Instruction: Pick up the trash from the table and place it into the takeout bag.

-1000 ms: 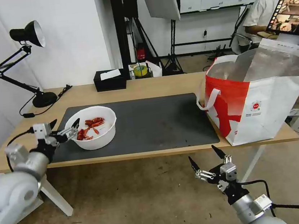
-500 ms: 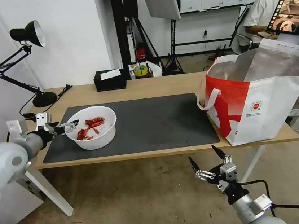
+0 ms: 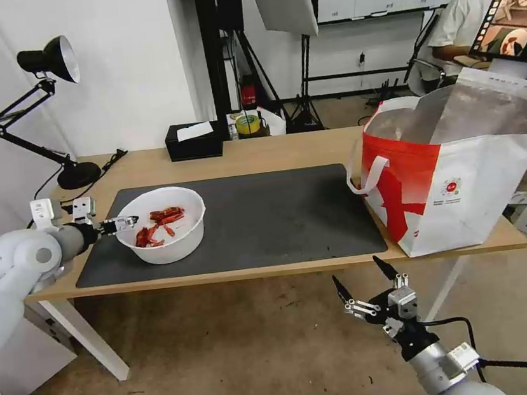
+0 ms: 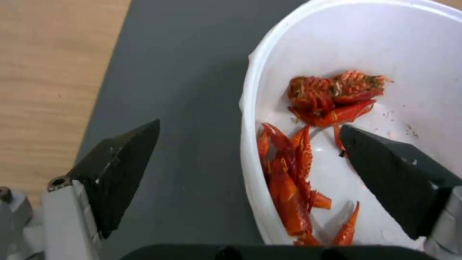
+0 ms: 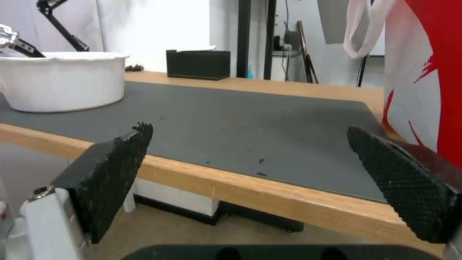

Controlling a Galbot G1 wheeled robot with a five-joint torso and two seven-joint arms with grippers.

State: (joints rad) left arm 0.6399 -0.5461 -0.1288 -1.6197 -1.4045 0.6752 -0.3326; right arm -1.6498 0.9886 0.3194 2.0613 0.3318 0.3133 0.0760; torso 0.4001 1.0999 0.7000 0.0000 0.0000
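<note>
Straddling the bowl (image 3: 163, 225) rim — left tool (image 3: 127, 223), spread wide.

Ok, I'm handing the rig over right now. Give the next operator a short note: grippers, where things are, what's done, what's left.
Left gripper: open, straddling the bowl's near-left rim, one finger inside over the red shells, one outside over the mat. Not closed on it yet.
Right gripper: open, idle, below the table edge, in front of the bag.
Bowl sits on the left part of the mat. Bag stands open at the table's right end.
Done: nothing else that counts as trash lies on the table.
Left: grip the bowl's rim, lift it, carry it right and put it in the bag.
</note>
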